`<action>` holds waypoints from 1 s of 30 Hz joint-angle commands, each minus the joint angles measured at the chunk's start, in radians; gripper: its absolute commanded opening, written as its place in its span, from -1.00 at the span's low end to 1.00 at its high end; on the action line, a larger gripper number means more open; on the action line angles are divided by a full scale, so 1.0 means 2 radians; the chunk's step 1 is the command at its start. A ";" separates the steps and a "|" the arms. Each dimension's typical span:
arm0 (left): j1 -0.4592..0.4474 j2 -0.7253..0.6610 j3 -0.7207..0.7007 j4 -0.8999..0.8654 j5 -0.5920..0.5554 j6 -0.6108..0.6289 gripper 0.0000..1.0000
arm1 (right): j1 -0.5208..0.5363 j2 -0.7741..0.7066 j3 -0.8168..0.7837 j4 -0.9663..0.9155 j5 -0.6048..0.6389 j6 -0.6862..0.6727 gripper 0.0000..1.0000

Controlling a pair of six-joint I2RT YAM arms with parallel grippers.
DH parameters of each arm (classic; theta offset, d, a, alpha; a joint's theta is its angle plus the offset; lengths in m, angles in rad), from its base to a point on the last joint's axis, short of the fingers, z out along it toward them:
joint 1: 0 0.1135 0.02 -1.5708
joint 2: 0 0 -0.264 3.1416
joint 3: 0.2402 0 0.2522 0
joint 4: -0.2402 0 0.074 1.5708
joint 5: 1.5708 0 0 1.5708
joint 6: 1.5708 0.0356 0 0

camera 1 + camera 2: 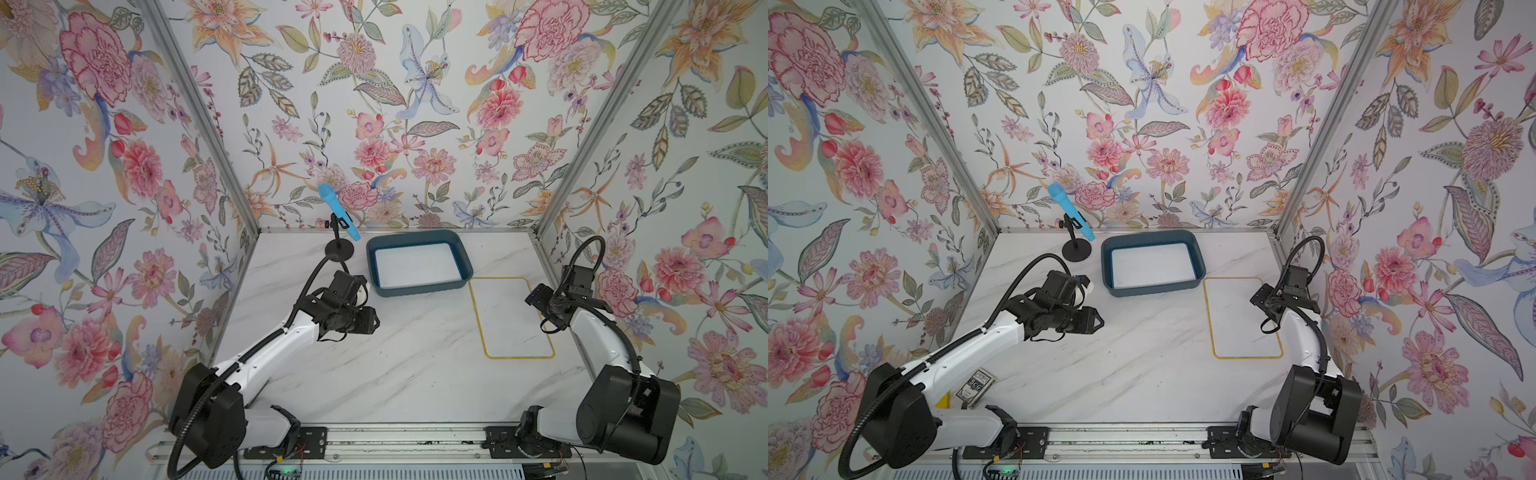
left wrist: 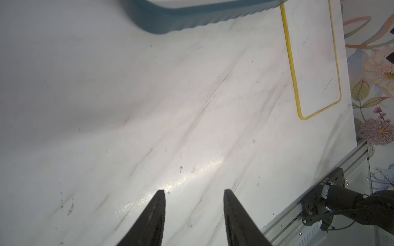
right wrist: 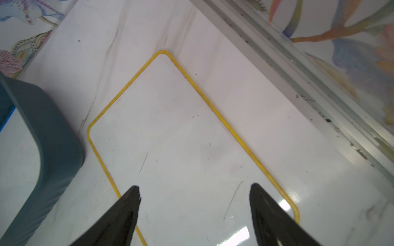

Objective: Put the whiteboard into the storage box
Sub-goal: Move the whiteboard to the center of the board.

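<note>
Right gripper (image 3: 194, 189) hovers spread, empty, over the yellow-framed whiteboard (image 3: 181, 138); my left gripper (image 2: 194, 191) gapes empty near the storage box (image 1: 419, 289).

The middle and front of the table (image 1: 395, 374) are free, with wide room to pass. At the back, the microphone stand (image 1: 339, 248) is just beside the storage box (image 1: 419, 288), leaving only a narrow gap. A yellow-framed whiteboard (image 1: 509, 316) lies flat near the box's right front corner.

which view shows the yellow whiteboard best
Right wrist: the yellow whiteboard fills the frame, close, one end cut off. Both top views show it small, nearly whole. Left wrist shows it at the edge, cropped.
</note>
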 commanded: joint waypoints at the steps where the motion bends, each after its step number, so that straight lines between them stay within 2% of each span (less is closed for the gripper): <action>1: 0.001 -0.037 -0.055 0.070 0.024 -0.035 -0.04 | -0.012 0.005 -0.005 -0.017 0.033 0.005 0.68; 6: 0.001 -0.059 -0.109 0.100 0.036 -0.047 -0.04 | -0.027 0.059 0.008 -0.015 0.034 -0.016 0.70; 14: 0.001 -0.049 -0.123 0.133 0.050 -0.056 -0.04 | -0.038 0.129 0.020 0.007 0.010 -0.055 0.69; 21: 0.001 -0.020 -0.115 0.153 0.061 -0.061 -0.05 | -0.032 0.142 -0.011 0.020 -0.034 -0.066 0.64; 30: 0.001 -0.012 -0.107 0.157 0.069 -0.058 -0.06 | -0.006 0.127 -0.080 0.019 -0.033 -0.066 0.57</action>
